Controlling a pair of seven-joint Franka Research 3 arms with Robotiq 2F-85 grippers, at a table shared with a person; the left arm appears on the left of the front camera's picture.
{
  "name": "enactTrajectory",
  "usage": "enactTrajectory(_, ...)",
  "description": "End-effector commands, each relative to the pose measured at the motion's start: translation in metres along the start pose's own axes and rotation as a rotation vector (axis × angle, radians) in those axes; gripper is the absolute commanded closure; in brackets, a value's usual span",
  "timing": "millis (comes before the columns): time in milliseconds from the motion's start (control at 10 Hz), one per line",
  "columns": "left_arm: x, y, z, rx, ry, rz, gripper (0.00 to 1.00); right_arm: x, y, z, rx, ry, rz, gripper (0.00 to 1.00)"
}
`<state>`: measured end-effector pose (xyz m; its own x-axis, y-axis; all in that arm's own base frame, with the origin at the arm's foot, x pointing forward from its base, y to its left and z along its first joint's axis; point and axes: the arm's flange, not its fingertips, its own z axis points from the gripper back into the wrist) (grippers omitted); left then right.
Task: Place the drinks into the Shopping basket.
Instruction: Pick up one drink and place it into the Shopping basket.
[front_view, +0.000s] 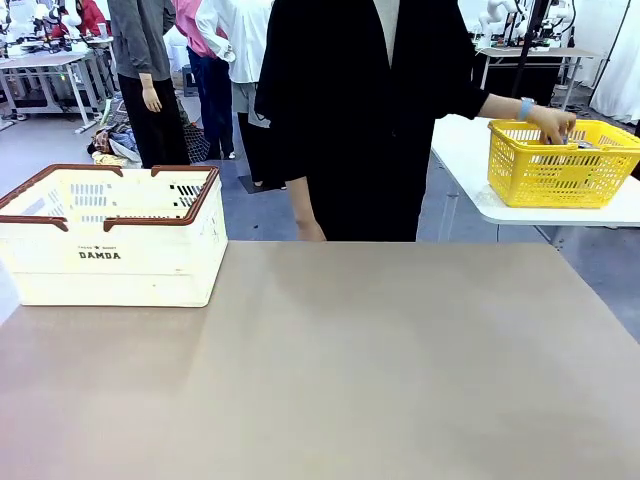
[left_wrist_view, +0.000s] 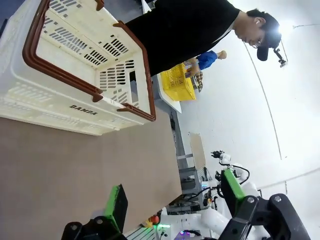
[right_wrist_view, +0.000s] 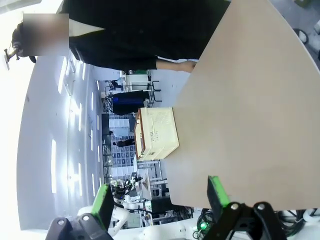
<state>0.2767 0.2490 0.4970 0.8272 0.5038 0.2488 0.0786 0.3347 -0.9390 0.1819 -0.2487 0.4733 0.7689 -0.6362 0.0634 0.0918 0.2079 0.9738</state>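
Left wrist view: holding left gripper, likewise right gripper, wide apart and empty, expecting light, slick, dentable cans, planning mid-body pinches.

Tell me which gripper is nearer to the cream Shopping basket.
Left. The left gripper, open, is well short of the Shopping basket. The right gripper, open, is far across the table from it.

Shopping basket sits far-left on tabletop. Person stands behind far edge, centre. Mesh basket on side table back-right, person's hand at its rim.
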Motion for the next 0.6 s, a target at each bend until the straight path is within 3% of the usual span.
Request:
enactTrajectory(0, -0.0007, -0.0016, 0.0009, -0.002, 0.010, -0.029, 0.00, -0.0007, 0.0048, 0.0031, 0.016, -0.006, 0.010, 0.00)
enactTrajectory(500, -0.0007, -0.0016, 0.0009, -0.002, 0.010, -0.029, 0.00, -0.0007, 0.0048, 0.0031, 0.016, -0.006, 0.010, 0.00)
